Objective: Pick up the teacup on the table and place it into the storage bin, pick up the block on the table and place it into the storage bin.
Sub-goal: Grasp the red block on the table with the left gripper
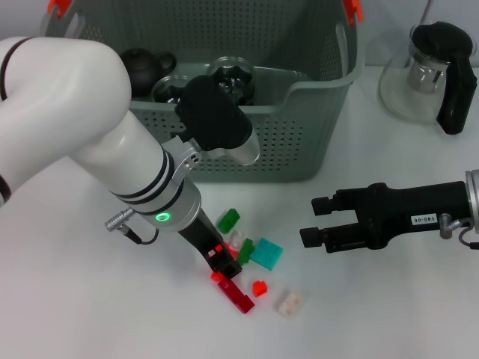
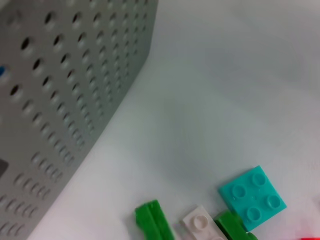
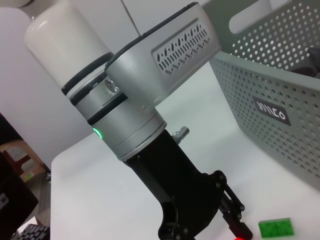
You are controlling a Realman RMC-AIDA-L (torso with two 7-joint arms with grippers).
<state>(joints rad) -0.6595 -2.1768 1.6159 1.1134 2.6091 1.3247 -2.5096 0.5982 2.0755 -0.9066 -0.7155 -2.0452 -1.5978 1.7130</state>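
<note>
Below the storage bin [image 1: 314, 127], a red block [image 1: 222, 275] is pinched by the left gripper [image 1: 221, 271]; the right gripper [image 1: 314, 221] (fingers apart) is held nearby

Storage bin [image 1: 314, 142]: grey-green, perforated, upright at the desk's far side, dark teaware inside.
Blocks [image 1: 266, 253]: small, coloured, scattered on the desk before the bin.

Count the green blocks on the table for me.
2: one upright green block nearest the storage bin, one darker green block beside the teal plate. The left gripper may hide others.
</note>
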